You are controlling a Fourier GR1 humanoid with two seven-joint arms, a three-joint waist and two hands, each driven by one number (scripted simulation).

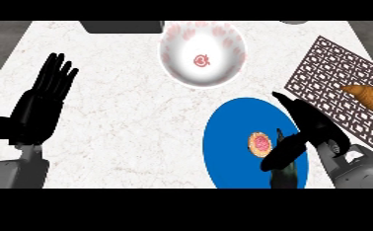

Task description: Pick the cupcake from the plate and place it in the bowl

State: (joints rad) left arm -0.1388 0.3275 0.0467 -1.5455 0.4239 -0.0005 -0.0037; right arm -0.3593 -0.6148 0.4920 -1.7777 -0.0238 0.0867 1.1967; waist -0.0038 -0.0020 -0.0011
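**Cupcake on blue plate, right hand beside it**

Head view: small round cupcake with pink frosting [258,143] lying on flat blue round plate [226,141], near the plate's middle. Black right hand [306,126] over the plate's 3 o'clock rim, fingers spread and apart, thumb close beside the cupcake; touching or not, cannot tell. White round bowl with red pattern inside [203,52] at 12 o'clock from the plate, apart from it. Black left hand [40,104] resting at 9 o'clock near the view's edge, fingers straight and up. White marbled counter [116,126] beneath. Brown patterned mat [320,77] at 2 o'clock, golden croissant [360,93] on it.
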